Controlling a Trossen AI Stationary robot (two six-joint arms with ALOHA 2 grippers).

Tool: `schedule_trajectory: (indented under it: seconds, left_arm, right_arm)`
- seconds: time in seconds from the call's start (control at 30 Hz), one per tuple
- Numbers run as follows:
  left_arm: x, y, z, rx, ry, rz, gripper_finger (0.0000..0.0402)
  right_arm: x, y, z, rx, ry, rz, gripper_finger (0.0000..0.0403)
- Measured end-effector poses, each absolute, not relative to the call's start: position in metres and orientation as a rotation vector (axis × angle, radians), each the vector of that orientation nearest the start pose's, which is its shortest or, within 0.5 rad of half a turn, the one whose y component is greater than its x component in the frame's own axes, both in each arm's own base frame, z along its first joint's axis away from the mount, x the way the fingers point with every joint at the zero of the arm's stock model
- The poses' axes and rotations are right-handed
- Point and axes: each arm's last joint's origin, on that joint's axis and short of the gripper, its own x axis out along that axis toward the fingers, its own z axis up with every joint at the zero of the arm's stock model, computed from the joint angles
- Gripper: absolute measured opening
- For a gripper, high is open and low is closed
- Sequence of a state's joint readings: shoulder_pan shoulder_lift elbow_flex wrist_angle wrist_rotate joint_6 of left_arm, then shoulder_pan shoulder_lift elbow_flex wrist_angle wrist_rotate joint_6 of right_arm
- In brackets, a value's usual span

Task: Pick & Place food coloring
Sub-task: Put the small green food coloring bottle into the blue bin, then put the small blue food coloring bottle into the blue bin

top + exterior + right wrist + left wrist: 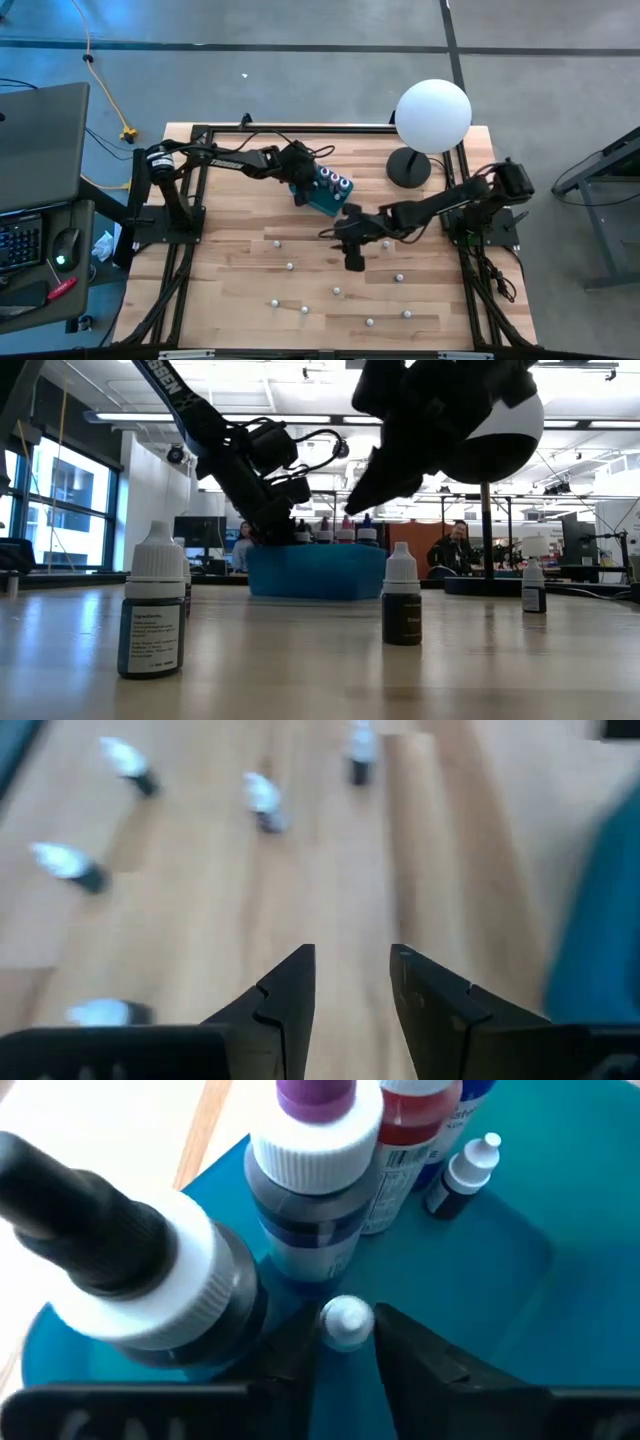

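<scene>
Left wrist view: dropper bottle (462, 1175) in teal box (520, 1280)

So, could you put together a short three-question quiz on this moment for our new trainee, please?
1. True or false: the left gripper is over the teal box with a small white-capped bottle between its fingers.
2. Multiple choice: what does the right gripper hold? A) a bottle B) the globe lamp C) nothing, its fingers are apart over bare wood.
3. Fill in: the white globe lamp stands at the table's far ____ corner in the high view.

Key
1. True: the cap sits between the fingers, above the box floor.
2. C: loose bottles, such as one ahead of it, stand on the table.
3. Right.
</scene>
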State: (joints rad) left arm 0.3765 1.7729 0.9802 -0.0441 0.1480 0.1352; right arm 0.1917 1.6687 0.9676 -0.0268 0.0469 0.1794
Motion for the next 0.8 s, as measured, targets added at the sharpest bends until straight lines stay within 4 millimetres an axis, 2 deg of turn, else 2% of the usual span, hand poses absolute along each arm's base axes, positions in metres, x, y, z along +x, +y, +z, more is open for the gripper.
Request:
schedule_trajectory:
  seconds: [0.2, 0.37, 0.53, 0.67, 0.8]
  left_arm:
    - [0.329, 0.126, 0.159, -0.076, 0.823, 0.154, 0.0141]
    - [0.327, 0.125, 0.171, -0.064, 0.781, 0.158, 0.0139]
    - [0.323, 0.122, 0.192, -0.058, 0.716, 0.133, 0.0137]
    - [0.317, 0.117, 0.214, -0.068, 0.636, 0.052, 0.0137]
    - [0.311, 0.113, 0.233, -0.078, 0.566, 0.005, 0.0137]
  right_arm:
    - [0.341, 0.066, 0.180, 0.066, 0.755, 0.122, 0.0124]
    - [0.343, 0.078, 0.177, 0.114, 0.750, 0.316, 0.0124]
    - [0.341, 0.096, 0.180, 0.049, 0.702, 0.457, 0.0124]
    - [0.338, 0.109, 0.180, 0.026, 0.683, 0.497, 0.0124]
    - [0.342, 0.122, 0.164, 0.022, 0.688, 0.527, 0.0124]
